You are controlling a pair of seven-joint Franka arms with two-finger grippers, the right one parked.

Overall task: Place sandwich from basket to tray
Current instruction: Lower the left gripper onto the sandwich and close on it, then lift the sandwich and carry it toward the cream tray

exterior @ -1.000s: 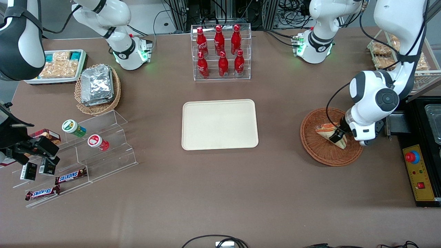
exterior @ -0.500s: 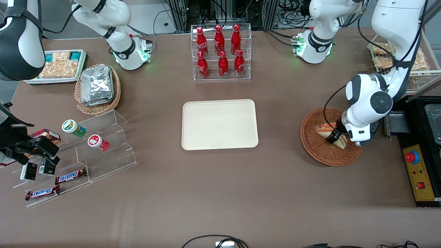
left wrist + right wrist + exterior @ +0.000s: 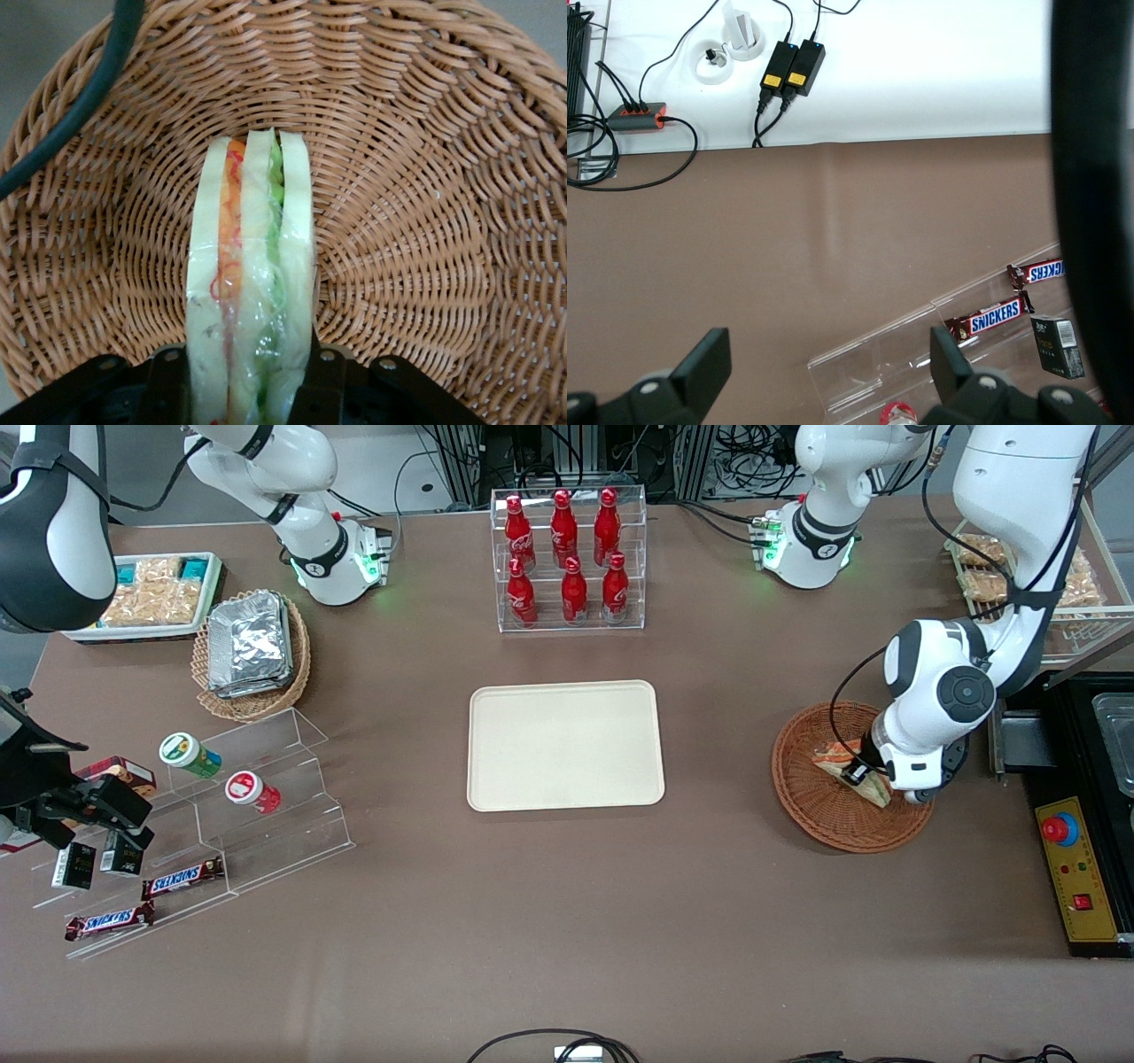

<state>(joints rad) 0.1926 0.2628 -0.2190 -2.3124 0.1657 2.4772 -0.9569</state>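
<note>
The sandwich [image 3: 831,758] stands on edge in the reddish-brown wicker basket [image 3: 797,802], toward the working arm's end of the table. My left gripper [image 3: 858,772] reaches down into the basket. In the left wrist view its black fingers [image 3: 168,385] press on both bread faces of the sandwich [image 3: 252,257], with the basket's weave [image 3: 407,221] all around; my gripper [image 3: 246,385] is shut on the sandwich, which still rests in the basket. The cream-beige tray [image 3: 565,744] lies flat at the table's middle, bare, apart from the basket.
A clear rack of red bottles [image 3: 569,558] stands farther from the camera than the tray. A black console with a red button [image 3: 1076,868] lies beside the basket at the table's end. A tan basket of foil packs [image 3: 251,651] and clear snack shelves [image 3: 221,815] lie toward the parked arm's end.
My left arm's wrist has shifted slightly toward the tray and settled lower over the basket. The sandwich has stayed in the basket.
</note>
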